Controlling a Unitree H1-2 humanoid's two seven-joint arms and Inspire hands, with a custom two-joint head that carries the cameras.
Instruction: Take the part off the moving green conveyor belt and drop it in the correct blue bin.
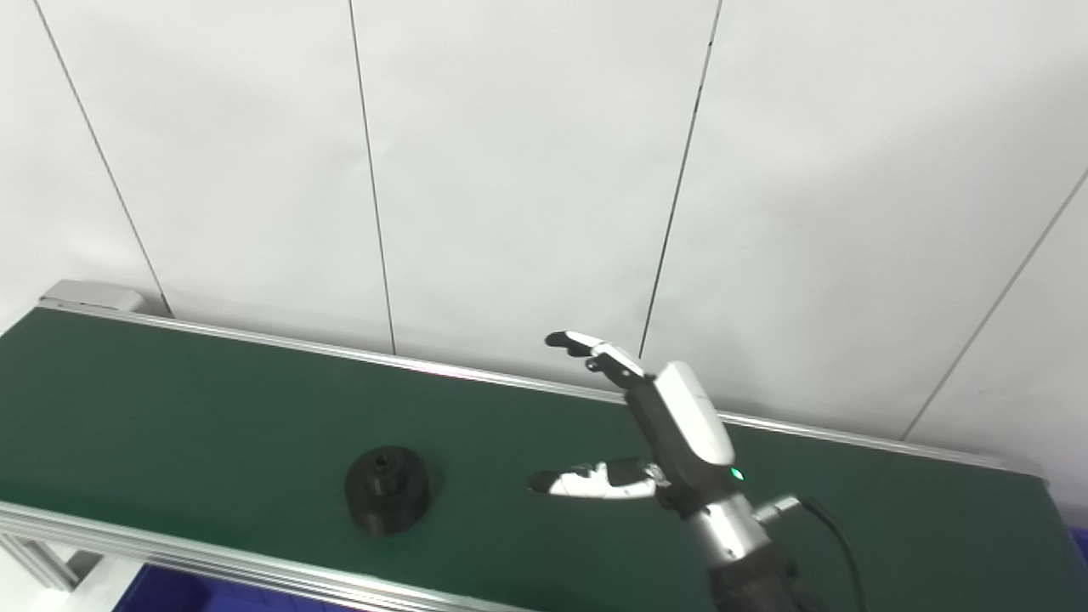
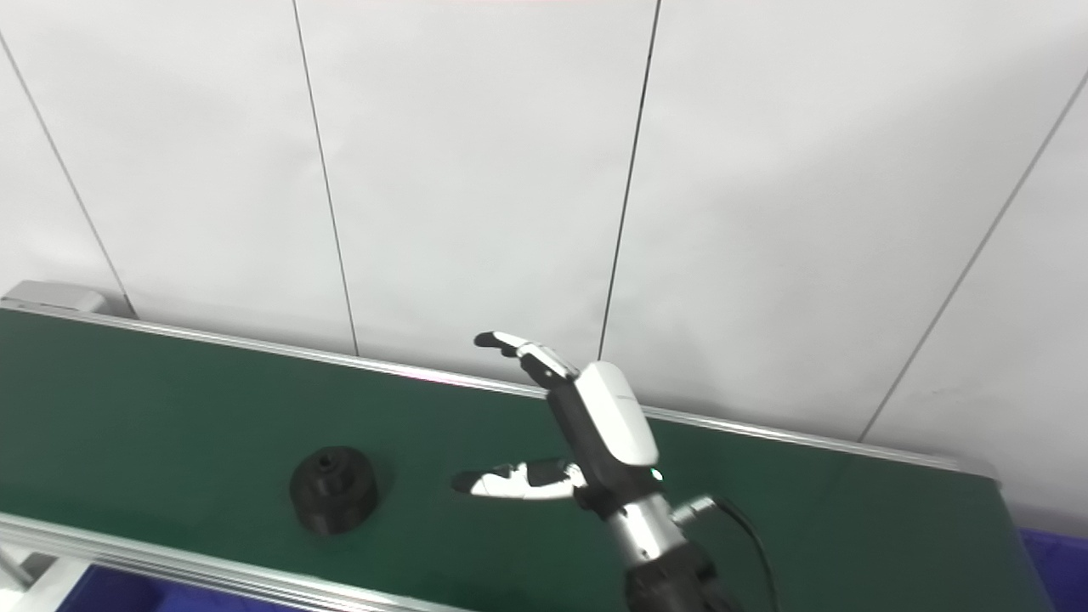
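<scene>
A white panelled wall (image 1: pixel 527 170) is seen behind the scene, crossed by thin dark seams. In front of it the green conveyor belt (image 1: pixel 170 408) runs across both views, slanting down to the right, edged by aluminium rails (image 1: pixel 212 569) near and far. Slivers of blue bin (image 1: pixel 170 595) are glimpsed below the near rail at the bottom left, and another blue edge (image 2: pixel 1054 552) at the far right; which is the correct one cannot be judged from here.

The right hand (image 1: pixel 654 433) is held above the belt, its arm entering from the bottom right. It is empty, with the fingers (image 1: pixel 595 348) spread and stretched up and to the left, and the thumb (image 1: pixel 586 483) pointed left, low over the belt. A wide gap is left between thumb and fingers. The left hand is not in view.

The part (image 1: pixel 387 489), a black round stepped piece with a small hole on top, sits flat on the belt near the near rail. No long axis is offered, so approach angle matters little. It lies to the left of the right hand, apart from it, roughly level with the thumb tip. The open span faces it, so a leftward, downward reach is judged the coming move; belt direction cannot be told
</scene>
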